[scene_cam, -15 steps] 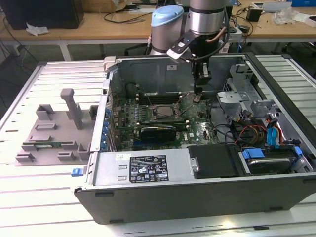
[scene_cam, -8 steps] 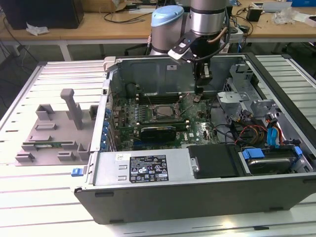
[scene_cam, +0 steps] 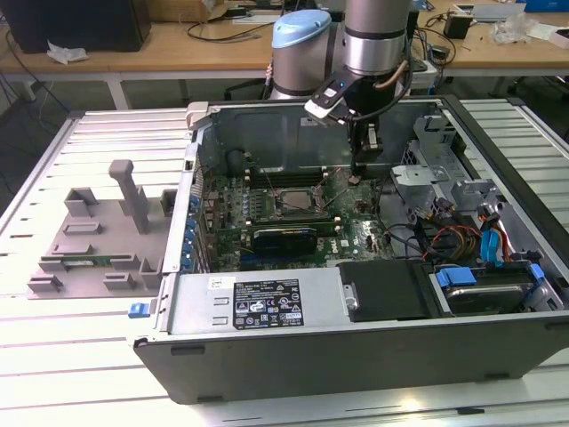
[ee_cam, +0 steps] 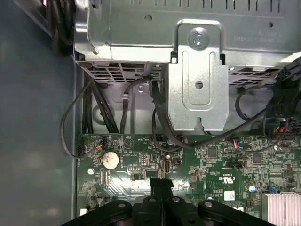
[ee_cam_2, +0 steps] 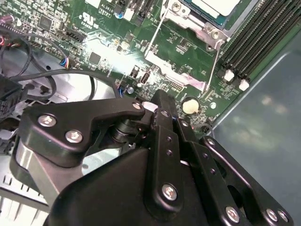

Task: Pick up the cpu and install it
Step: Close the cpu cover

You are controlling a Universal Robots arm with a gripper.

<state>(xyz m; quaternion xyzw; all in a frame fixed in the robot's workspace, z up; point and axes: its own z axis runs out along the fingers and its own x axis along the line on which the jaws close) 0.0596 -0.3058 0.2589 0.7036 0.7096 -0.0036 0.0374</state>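
Apprentice: Case (scene_cam: 267,374) on its side with the panel off. Why?

Fitter: So the motherboard (scene_cam: 267,227) faces up and the arm can come straight down onto it. Nearest us in the exterior view are the front wall and the power supply (scene_cam: 258,307). The board lies behind them, down in the well.

Apprentice: And the gripper?

Fitter: The gripper (scene_cam: 359,174) hangs low over the board, at about 2 o'clock from the board's middle in the exterior view. In the first wrist view the gripper (ee_cam: 162,184) has its two fingers pressed together with nothing between them. The second wrist view shows the gripper (ee_cam_2: 162,100) the same way. The tips sit just beside the coin cell (ee_cam_2: 189,106) and do not touch it.

Apprentice: So where is the chip?

Fitter: The cpu (ee_cam_2: 214,6) lies flat in its socket (ee_cam_2: 190,26), silver top up, with the metal frame around it. A strip of bare board separates it from the fingertips. In the exterior view the cpu (scene_cam: 299,201) is at about 8 o'clock from the tips, near but apart.

Apprentice: Seated, then?

Fitter: I judge it placed, since it lies square in the frame and the fingers are empty. Whether the frame is latched I cannot tell.

Apprentice: And further back?

Fitter: The case's rear wall (scene_cam: 267,133), then the workbenches (scene_cam: 178,44).
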